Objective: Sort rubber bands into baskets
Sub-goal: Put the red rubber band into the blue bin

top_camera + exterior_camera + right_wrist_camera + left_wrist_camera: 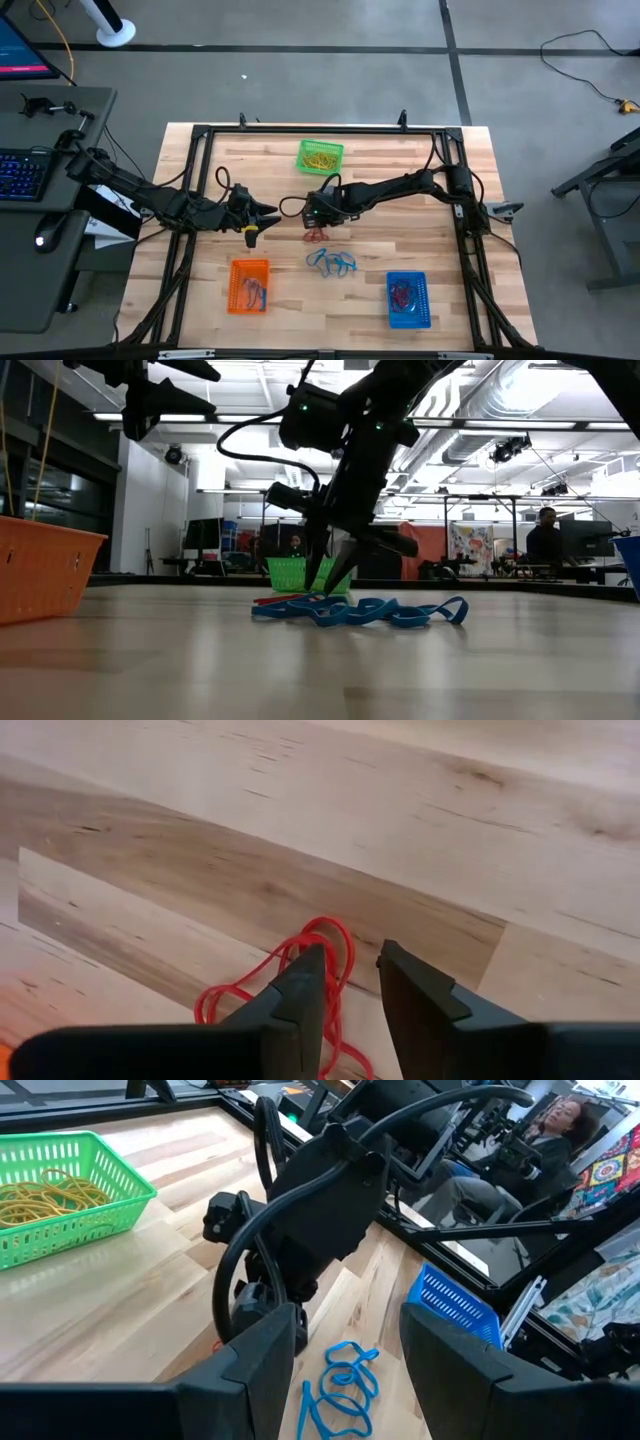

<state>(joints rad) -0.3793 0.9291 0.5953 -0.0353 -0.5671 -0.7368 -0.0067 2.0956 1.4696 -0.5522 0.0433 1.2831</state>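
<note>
A small bunch of red rubber bands lies on the wooden table near its middle; it also shows in the high view. My right gripper points down onto it, fingers a narrow gap apart, with red strands in and beside the gap. A bunch of blue bands lies just nearer. Yellow bands lie in the green basket. The orange basket and the blue basket hold a few bands. My left gripper hovers open and empty, left of the right gripper. My right gripper comes at the red bands from above, its fingertips down at the table top. One finger stands inside the bunch's loops. I cannot tell whether the fingers touch the strands.
A black frame runs round the table's edges. The blue bands lie close on the near side of the right gripper. Bare wood lies between the green basket and the grippers. People sit in the room beyond the table.
</note>
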